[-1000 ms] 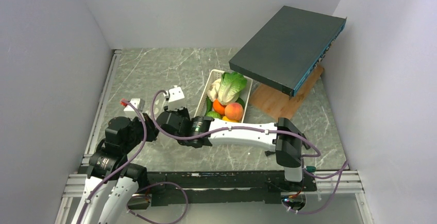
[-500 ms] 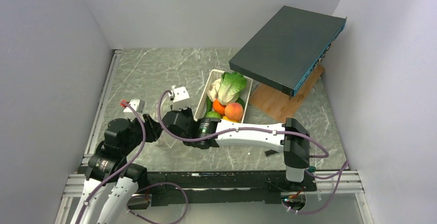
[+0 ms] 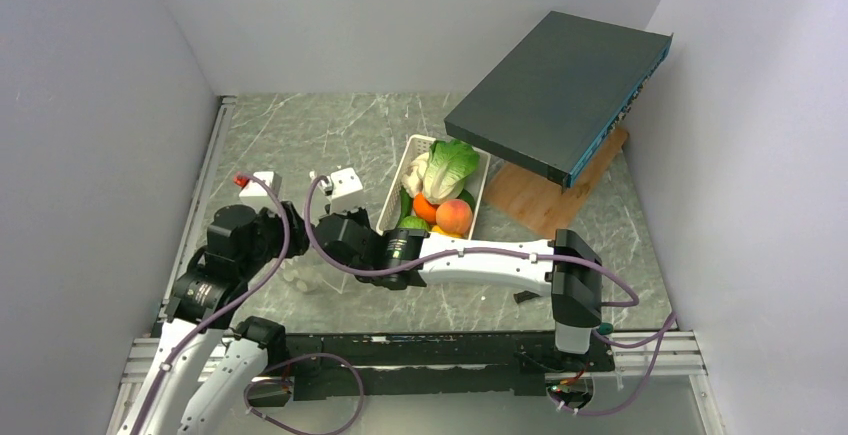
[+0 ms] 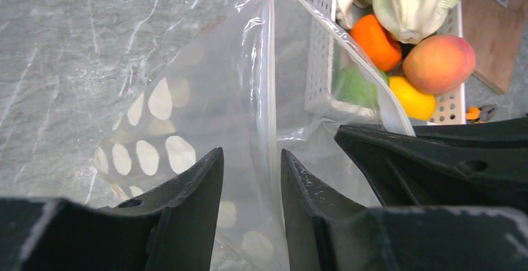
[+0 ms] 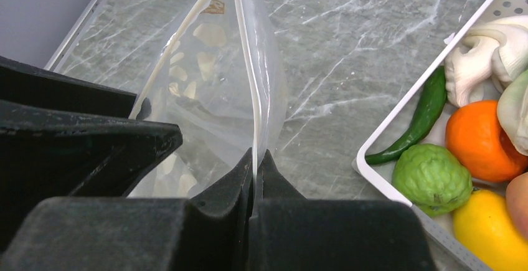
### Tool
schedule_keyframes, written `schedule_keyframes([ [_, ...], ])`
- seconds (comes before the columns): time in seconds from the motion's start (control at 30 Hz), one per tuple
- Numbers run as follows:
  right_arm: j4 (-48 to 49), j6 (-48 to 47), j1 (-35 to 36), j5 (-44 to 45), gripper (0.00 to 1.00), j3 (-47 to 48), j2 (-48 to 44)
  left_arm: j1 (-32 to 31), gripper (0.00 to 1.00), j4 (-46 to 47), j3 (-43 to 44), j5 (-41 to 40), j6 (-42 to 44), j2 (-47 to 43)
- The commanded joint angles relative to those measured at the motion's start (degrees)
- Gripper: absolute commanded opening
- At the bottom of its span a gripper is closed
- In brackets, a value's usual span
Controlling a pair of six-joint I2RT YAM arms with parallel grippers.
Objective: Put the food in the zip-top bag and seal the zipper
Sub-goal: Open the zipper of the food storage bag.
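Note:
The clear zip-top bag (image 5: 212, 78) with white dots hangs between my two grippers, and its dotted face also shows in the left wrist view (image 4: 155, 128). My right gripper (image 5: 255, 156) is shut on its whitish zipper strip (image 5: 246, 59). My left gripper (image 4: 251, 159) is open, with the other rim strip (image 4: 264, 96) running between its jaws. The food lies in the white basket (image 3: 395, 190): lettuce (image 3: 447, 170), mushroom (image 5: 479, 59), orange (image 5: 479, 140), peach (image 4: 439, 62), lemon (image 5: 489, 230), custard apple (image 5: 433, 177) and a dark green vegetable (image 5: 423, 118).
A dark flat box (image 3: 560, 90) leans over a wooden board (image 3: 550, 195) at the back right, overhanging the basket's far end. White walls close in the left, back and right. My two arms cross the near-left table by the bag (image 3: 305, 277).
My left arm has moved forward and up to the bag's mouth beside the right gripper. The right gripper has barely moved and has shut on the bag's rim. The food has not moved.

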Motion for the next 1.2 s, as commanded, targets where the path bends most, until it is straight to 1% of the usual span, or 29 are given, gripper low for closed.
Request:
schedule_keyframes([
  [0.0, 2.1, -0.4, -0.2, -0.6, 0.00, 0.4, -1.7, -0.1, 0.40, 1.7, 1.3, -2.8, 2.6, 0.8],
  [0.03, 2.3, -0.4, -0.1, -0.8, 0.00, 0.3, -1.7, -0.2, 0.36, 2.0, 0.9, -2.6, 2.6, 0.7],
  [0.17, 3.5, -1.2, -0.3, -1.3, 0.00, -0.7, -2.0, -0.2, 0.12, 2.3, -0.5, -3.7, 3.6, -0.5],
  [0.27, 5.5, -1.7, -1.3, -3.8, 0.00, -2.8, -2.8, -0.2, 0.00, 1.1, -0.7, -6.9, 5.2, -1.4],
  [0.37, 8.3, -2.2, -3.1, -8.4, 0.00, -6.0, -4.0, -0.2, 0.00, 1.1, -2.3, -8.4, 5.8, -2.8],
  [0.4, 8.5, -2.3, -3.5, -9.6, 0.01, -6.6, -4.2, -0.2, 0.00, 1.5, -3.0, -8.7, 5.5, -3.5],
  [0.43, 8.5, -2.7, -3.7, -10.5, 0.06, -7.0, -4.3, -0.2, 0.00, 2.0, -3.5, -8.5, 5.4, -4.0],
  [0.5, 7.8, -3.4, -3.7, -12.2, 0.19, -6.7, -4.4, -0.2, 0.00, 2.7, -4.0, -8.2, 5.4, -5.1],
  [0.6, 5.3, -4.9, -3.6, -15.5, 0.29, -5.3, -4.9, -0.1, 0.00, 3.1, -4.9, -8.8, 5.4, -6.0],
  [0.63, 4.6, -5.1, -3.7, -16.3, 0.34, -5.1, -5.5, -0.2, 0.00, 2.9, -4.9, -9.2, 5.3, -6.0],
  [0.7, 3.1, -5.8, -3.7, -17.6, 0.47, -4.8, -7.3, -0.3, 0.00, 2.4, -4.7, -9.6, 5.1, -6.0],
  [0.73, 2.4, -6.2, -3.7, -17.9, 0.51, -4.9, -8.5, -0.4, 0.00, 2.2, -4.7, -10.0, 5.0, -5.8],
  [0.8, 1.3, -7.1, -3.6, -18.1, 0.66, -5.2, -11.0, -0.8, 0.00, 2.0, -4.6, -11.1, 4.5, -5.7],
  [0.83, 0.6, -7.4, -3.6, -18.3, 0.72, -5.3, -12.3, -0.9, 0.00, 2.1, -4.7, -11.2, 4.4, -5.6],
  [0.93, 0.1, -8.0, -3.7, -18.0, 0.82, -6.8, -16.1, -0.9, 0.00, 2.3, -4.8, -11.0, 4.3, -5.0],
  [1.03, 0.3, -9.2, -3.6, -16.5, 0.84, -8.9, -19.8, -1.0, 0.00, 1.6, -4.4, -11.8, 4.0, -4.6],
  [1.17, -2.8, -10.8, -3.6, -8.4, 0.84, -10.7, -22.8, -1.5, 0.00, 1.7, -4.6, -12.3, 3.8, -5.3],
])
